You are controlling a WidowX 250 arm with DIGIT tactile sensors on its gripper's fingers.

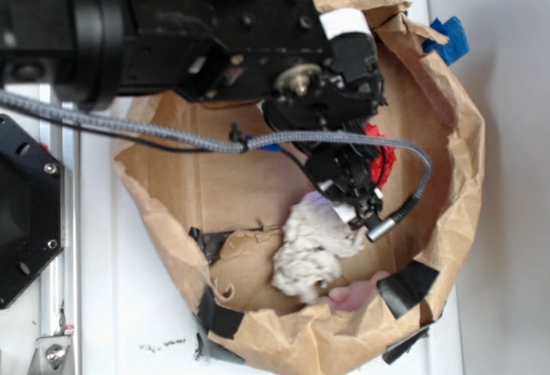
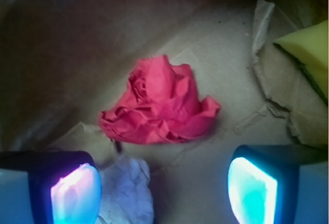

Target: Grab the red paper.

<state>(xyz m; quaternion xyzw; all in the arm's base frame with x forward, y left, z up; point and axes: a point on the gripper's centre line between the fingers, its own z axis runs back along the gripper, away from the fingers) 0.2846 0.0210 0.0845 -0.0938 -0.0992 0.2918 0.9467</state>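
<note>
**Fingers spread above red paper, no contact**

Wrist view: crumpled bright red paper ball (image 2: 162,103) sits mid-frame on the brown cardboard floor (image 2: 205,44) of the bag. Two dark fingers (image 2: 69,188) with glowing blue-lit pads show at lower left and lower right, spread wide, nothing between them; gripper (image 2: 163,185) holds nothing. Red paper lies above the gap in frame, clear of both fingers. Crumpled whitish-grey paper ball (image 2: 126,190) at bottom, just beside the lower-left finger and near the red paper's lower edge. Yellow sponge wedge (image 2: 306,52) at upper right, well apart from the red paper.

Exterior view: black robot arm (image 1: 172,31) reaches from upper left into a rolled-down brown paper bag (image 1: 464,134) patched with black tape (image 1: 408,285), standing on a white counter (image 1: 129,306). Red paper (image 1: 382,160) only partly visible at centre right, mostly hidden behind the gripper (image 1: 348,186). Whitish-grey ball (image 1: 309,250) lies lower centre. Blue tape piece (image 1: 447,39) on the bag rim, upper right. Grey braided cable (image 1: 155,130) crosses the frame.
</note>
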